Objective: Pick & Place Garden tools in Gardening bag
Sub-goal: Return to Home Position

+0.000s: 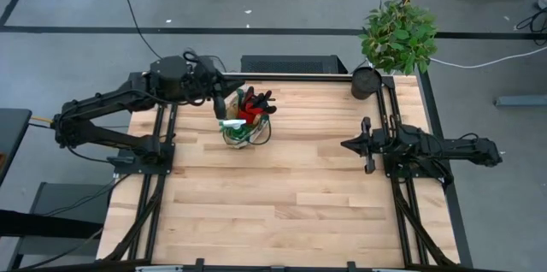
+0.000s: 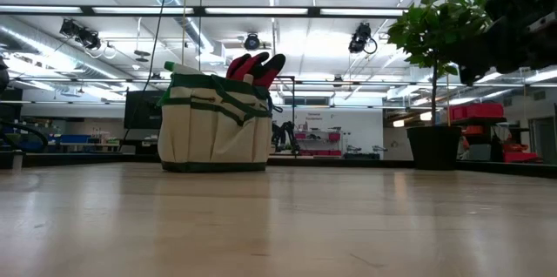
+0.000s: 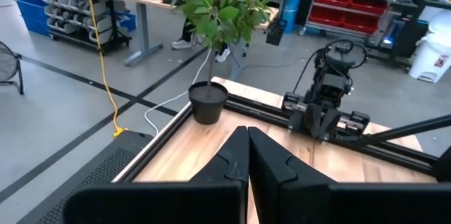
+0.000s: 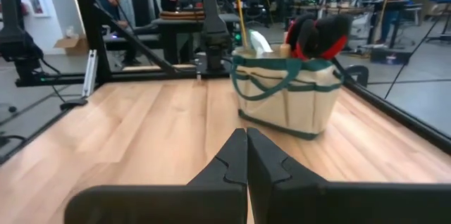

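Gardening bag [image 1: 242, 133] stands upper centre of the high view, red-and-black glove [image 1: 253, 106] protruding from its top. Left gripper [image 3: 247, 131], just beside the bag, is closed and empty. Right gripper [image 4: 246, 132], centre right, is likewise closed and empty.

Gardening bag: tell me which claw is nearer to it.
Left. The left claw is close by the gardening bag, on its left side; the right claw is well off to its right, across the table.
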`<state>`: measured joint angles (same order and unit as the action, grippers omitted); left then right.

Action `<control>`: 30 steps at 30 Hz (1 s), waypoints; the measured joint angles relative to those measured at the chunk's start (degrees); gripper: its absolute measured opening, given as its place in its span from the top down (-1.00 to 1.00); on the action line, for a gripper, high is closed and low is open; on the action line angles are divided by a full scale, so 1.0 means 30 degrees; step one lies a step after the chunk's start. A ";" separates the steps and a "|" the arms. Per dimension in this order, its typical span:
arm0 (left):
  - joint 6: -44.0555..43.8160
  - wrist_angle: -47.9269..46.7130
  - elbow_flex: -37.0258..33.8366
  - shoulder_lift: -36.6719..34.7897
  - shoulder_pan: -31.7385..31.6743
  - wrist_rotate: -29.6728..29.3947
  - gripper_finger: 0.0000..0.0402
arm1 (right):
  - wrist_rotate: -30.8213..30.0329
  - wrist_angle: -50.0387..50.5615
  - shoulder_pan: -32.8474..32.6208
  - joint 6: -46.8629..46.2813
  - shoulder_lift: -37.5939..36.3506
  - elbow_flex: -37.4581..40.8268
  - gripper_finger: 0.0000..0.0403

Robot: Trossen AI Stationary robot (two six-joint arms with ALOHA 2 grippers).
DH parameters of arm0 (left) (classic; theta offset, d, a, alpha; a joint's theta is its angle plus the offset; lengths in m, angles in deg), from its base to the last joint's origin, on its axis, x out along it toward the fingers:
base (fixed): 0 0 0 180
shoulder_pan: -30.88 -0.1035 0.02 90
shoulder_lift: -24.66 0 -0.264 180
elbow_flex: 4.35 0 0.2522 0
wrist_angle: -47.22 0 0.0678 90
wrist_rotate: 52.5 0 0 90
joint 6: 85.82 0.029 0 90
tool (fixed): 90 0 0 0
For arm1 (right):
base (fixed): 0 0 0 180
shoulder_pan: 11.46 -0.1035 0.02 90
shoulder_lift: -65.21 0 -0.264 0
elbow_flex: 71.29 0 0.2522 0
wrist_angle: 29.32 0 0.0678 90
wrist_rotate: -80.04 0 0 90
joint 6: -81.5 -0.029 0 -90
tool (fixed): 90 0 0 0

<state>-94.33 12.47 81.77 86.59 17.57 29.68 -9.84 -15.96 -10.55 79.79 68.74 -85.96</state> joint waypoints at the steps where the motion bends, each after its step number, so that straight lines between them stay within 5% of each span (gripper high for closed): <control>1: 0.0000 -0.0080 0.0000 -0.0056 -0.0003 -0.0007 0.97 | -0.0032 0.0006 0.0000 0.0167 0.0008 0.0000 1.00; 19: 0.0012 0.0051 0.0000 -0.0211 0.0004 -0.0344 0.98 | -0.0224 -0.0062 0.0000 -0.0753 0.0314 0.0000 1.00; 30: 0.2565 -0.0116 0.0000 -0.0151 0.0754 -0.0608 0.99 | -0.0234 -0.0058 0.0007 -0.0768 0.0314 0.0000 0.91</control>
<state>-86.63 12.12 81.77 86.14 19.83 27.86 -10.54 -16.13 -10.53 77.49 69.68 -85.96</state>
